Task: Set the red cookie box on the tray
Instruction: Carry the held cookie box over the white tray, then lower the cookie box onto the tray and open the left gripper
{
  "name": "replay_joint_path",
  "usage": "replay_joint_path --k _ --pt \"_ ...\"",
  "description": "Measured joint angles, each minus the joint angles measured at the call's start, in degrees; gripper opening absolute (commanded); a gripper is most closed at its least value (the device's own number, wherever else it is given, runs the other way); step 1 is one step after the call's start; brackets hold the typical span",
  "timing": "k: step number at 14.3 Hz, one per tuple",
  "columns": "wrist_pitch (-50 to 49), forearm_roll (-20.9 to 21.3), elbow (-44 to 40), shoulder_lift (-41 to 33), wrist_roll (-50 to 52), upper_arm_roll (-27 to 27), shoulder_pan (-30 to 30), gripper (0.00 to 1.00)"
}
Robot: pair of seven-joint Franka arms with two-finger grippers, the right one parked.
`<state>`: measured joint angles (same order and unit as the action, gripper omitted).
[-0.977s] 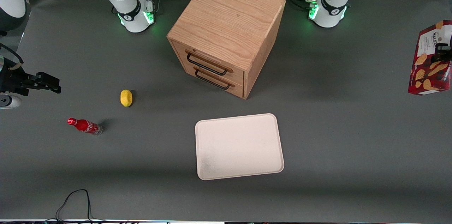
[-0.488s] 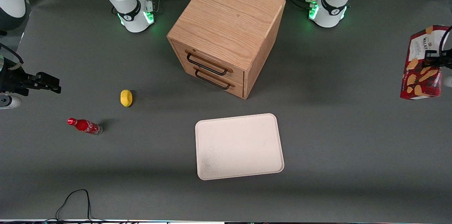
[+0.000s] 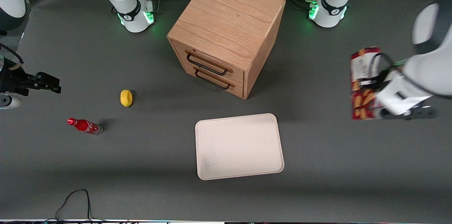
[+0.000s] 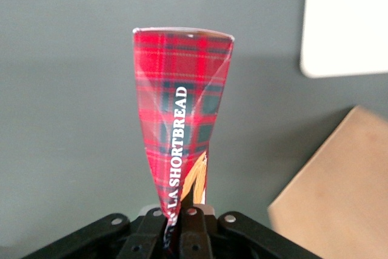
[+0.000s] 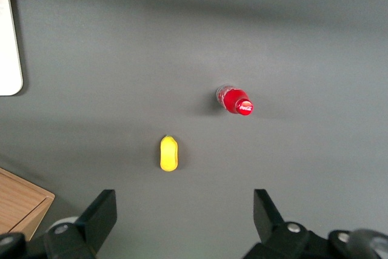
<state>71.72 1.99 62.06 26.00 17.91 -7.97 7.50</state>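
Note:
The red cookie box hangs above the grey table near the working arm's end, held upright by my left gripper. In the left wrist view the plaid carton is pinched thin between the black fingers, so the gripper is shut on it. The pale pinkish-beige tray lies flat and bare near the table's middle, nearer the front camera than the cabinet and well apart from the box. A corner of the tray shows in the left wrist view.
A wooden two-drawer cabinet stands at the table's middle, farther from the front camera than the tray; its edge shows in the wrist view. A yellow lemon-like object and a small red soda bottle lie toward the parked arm's end.
My left gripper has carried the red cookie box from the table's edge inward, toward the tray and nearer the front camera. More of the arm has come into view. Nothing else moved.

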Motion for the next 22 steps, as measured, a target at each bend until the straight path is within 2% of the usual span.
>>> replay_joint_path --k 3,7,13,22 --pt "6.37 -0.52 -4.17 6.87 11.77 -1.59 5.74 0.0" --pt "16.32 -0.58 -5.09 13.17 19.89 -2.26 9.71 0.0" --pt "29.2 -0.69 -4.61 22.27 23.29 -2.6 11.39 0.0" --pt "38.91 1.55 2.95 24.26 23.95 -2.58 12.48 0.0"
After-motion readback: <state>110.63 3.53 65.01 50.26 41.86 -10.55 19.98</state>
